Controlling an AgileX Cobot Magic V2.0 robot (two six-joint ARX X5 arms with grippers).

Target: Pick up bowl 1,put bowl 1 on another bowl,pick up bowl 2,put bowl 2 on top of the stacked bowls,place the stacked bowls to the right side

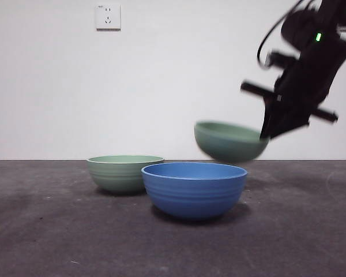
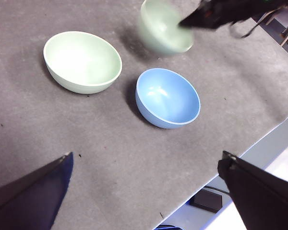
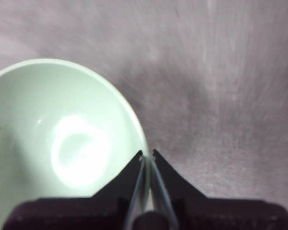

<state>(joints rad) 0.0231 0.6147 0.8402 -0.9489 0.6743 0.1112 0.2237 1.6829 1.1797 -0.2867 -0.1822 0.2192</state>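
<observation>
A pale green bowl [image 1: 229, 141] hangs tilted in the air, above and to the right of the blue bowl [image 1: 194, 188]. My right gripper [image 1: 266, 134] is shut on its right rim; the wrist view shows the rim pinched between the jaws of the right gripper [image 3: 147, 154], with the green bowl [image 3: 62, 143] beside them. The blue bowl [image 2: 168, 97] stands on the dark table, empty. A second pale green bowl [image 1: 124, 172] rests on the table behind and left of it, also empty [image 2: 82, 61]. My left gripper [image 2: 146, 163] hovers open over the table's near edge, holding nothing.
A white wall with a socket [image 1: 108, 17] stands behind the dark grey table [image 1: 57, 231]. The table's edge [image 2: 240, 158] runs close by the blue bowl in the left wrist view, with floor and a cable beyond it.
</observation>
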